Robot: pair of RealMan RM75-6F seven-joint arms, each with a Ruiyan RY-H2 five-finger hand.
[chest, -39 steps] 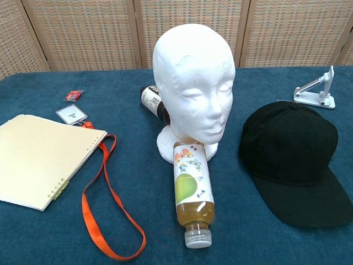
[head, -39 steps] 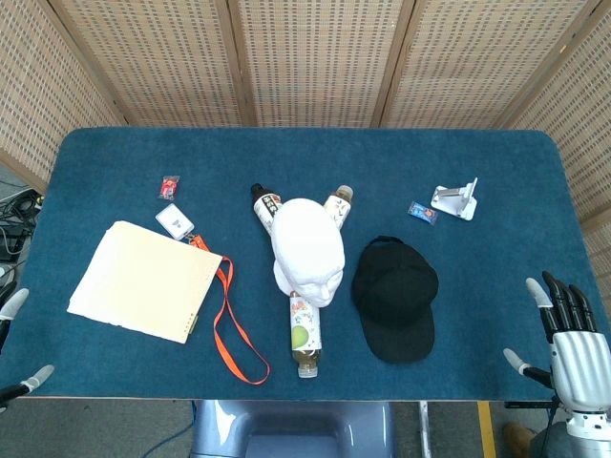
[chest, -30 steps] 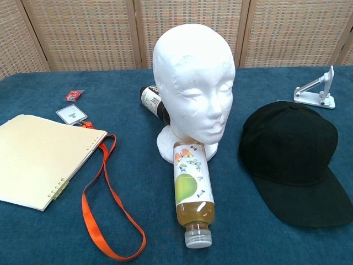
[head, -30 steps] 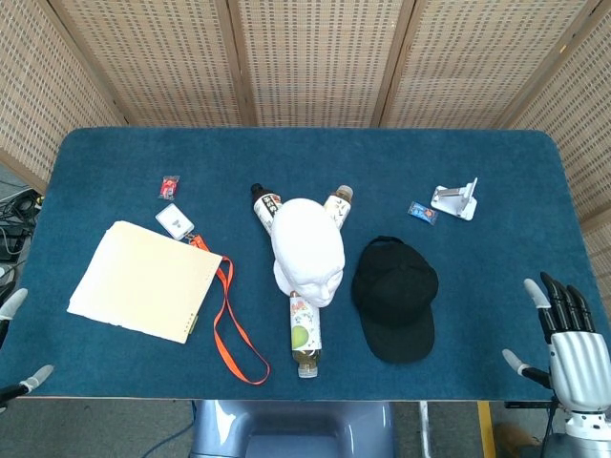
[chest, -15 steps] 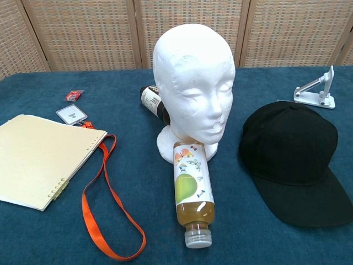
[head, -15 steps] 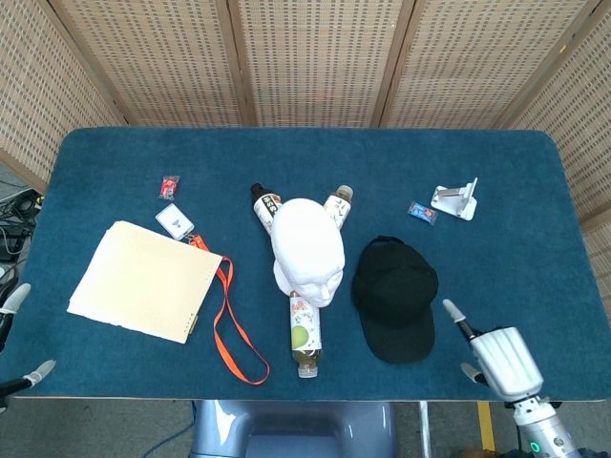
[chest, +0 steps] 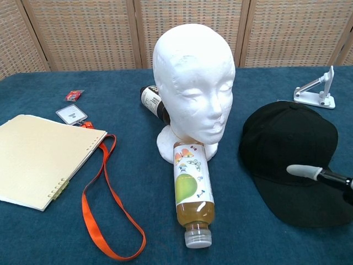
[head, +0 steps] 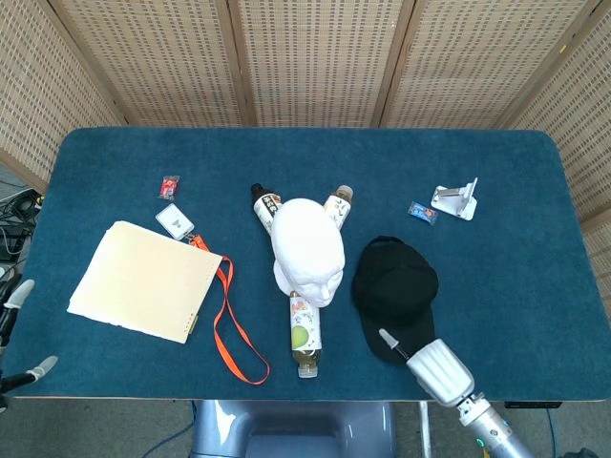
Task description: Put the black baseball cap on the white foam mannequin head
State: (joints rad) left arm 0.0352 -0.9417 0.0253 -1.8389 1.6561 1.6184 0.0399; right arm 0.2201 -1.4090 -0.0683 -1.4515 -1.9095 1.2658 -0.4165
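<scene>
The white foam mannequin head (head: 307, 250) (chest: 193, 83) stands upright mid-table, facing the front edge. To its right the black baseball cap (head: 394, 291) (chest: 289, 149) lies flat, its brim toward the front. My right hand (head: 439, 370) (chest: 322, 175) hovers at the brim's front right. It holds nothing, and one white fingertip (chest: 300, 170) reaches over the brim. My left hand (head: 6, 320) shows only at the far left edge, its fingertips (head: 42, 365) apart and empty, far from the cap.
A juice bottle (head: 304, 334) (chest: 190, 193) lies in front of the mannequin, and two more bottles (head: 264, 204) lie behind it. A cream notebook (head: 143, 280) and orange lanyard (head: 229, 329) are at left. A white stand (head: 456, 200) is at back right.
My right hand has swung in from the table's right front corner, leftward to the cap's brim. The cap, mannequin head and left hand have not moved.
</scene>
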